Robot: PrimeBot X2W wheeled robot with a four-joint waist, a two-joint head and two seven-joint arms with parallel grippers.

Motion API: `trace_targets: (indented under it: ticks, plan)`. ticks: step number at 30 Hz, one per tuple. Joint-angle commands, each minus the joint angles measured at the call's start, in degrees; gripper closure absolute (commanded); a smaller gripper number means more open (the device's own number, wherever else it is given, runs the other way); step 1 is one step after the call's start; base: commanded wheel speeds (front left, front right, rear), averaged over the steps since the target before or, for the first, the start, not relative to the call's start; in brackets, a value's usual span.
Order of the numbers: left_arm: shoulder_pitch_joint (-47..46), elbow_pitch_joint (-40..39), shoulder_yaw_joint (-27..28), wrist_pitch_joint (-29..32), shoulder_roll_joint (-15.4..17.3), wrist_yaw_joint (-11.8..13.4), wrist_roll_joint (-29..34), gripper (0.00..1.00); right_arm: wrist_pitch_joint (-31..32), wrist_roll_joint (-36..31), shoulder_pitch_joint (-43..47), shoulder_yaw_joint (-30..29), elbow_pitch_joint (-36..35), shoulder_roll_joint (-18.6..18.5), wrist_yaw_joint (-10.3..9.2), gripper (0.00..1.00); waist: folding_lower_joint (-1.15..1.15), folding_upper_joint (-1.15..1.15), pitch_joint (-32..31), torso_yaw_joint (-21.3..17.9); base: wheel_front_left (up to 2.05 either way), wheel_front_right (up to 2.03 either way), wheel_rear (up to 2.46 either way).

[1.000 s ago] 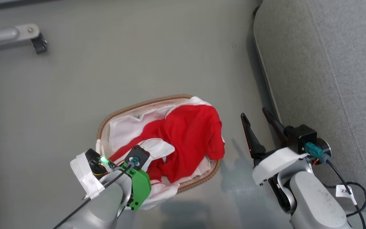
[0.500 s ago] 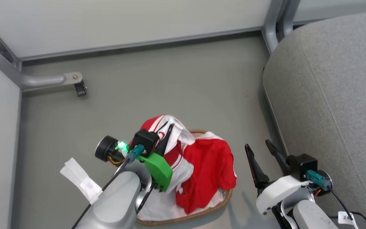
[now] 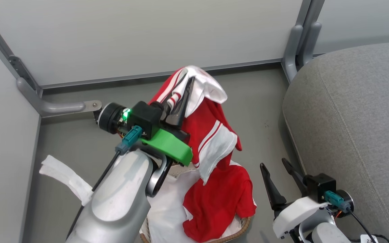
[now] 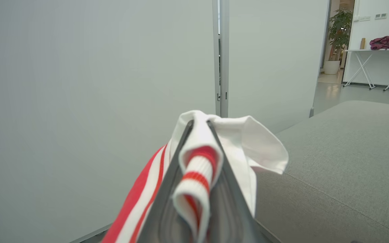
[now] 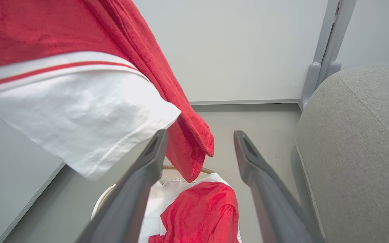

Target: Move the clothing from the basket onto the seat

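My left gripper [image 3: 185, 88] is raised high above the basket [image 3: 240, 231] and is shut on a red-and-white garment [image 3: 214, 135] by its striped white cuff. In the left wrist view the left gripper [image 4: 199, 122] pinches that cuff [image 4: 198, 172]. The garment hangs down toward the basket, where more red and white cloth [image 3: 221, 202] lies. I cannot tell if that is the same piece. My right gripper [image 3: 273, 163] stands open and empty low beside the basket, next to the grey seat [image 3: 349, 118]. In the right wrist view the right gripper [image 5: 200, 134] is open below the hanging garment [image 5: 79, 87].
Pale partition walls close off the back and the left. A metal foot [image 3: 62, 107] and an upright post [image 3: 297, 44] stand at the wall base. Grey floor [image 3: 255, 101] lies between the basket and the seat. A far table [image 4: 377, 50] carries a maroon cloth.
My left gripper has risen out of the basket, drawing the red-and-white garment up with it. The head camera has tilted up, so the whole view shifted. The right gripper stays open.
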Motion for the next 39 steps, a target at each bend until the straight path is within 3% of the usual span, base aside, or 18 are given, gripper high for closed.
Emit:
trace_targets:
  ticks: [1,15,25,39]
  plan:
    - [-1.1,-0.5,-0.1,-0.1,0.1,0.2,-0.4,1.0,-0.3,-0.3,1.2,0.1,0.0,-0.2,-0.04,0.0,0.01,0.0,-0.2,-0.1,0.0,0.0,0.0]
    - [-2.8,-1.3,-2.7,-0.1,0.1,1.1,-3.7,1.0,-0.3,-1.0,-0.9,3.4,-2.4,-0.2,-0.04,0.0,0.01,0.0,-0.6,-1.0,0.0,0.0,0.0]
    - [-2.6,-0.8,-3.4,-0.1,0.1,0.8,-4.8,1.0,-0.3,0.2,-9.0,14.3,-6.4,-2.8,-0.04,0.0,0.01,0.0,0.1,0.3,0.0,0.0,0.0]
    - [-2.1,-0.6,-3.6,-0.1,0.1,1.0,-5.1,1.0,-0.3,1.4,-9.2,22.7,-10.9,-1.2,-0.04,0.0,0.01,0.0,0.6,0.4,0.0,0.0,0.0]
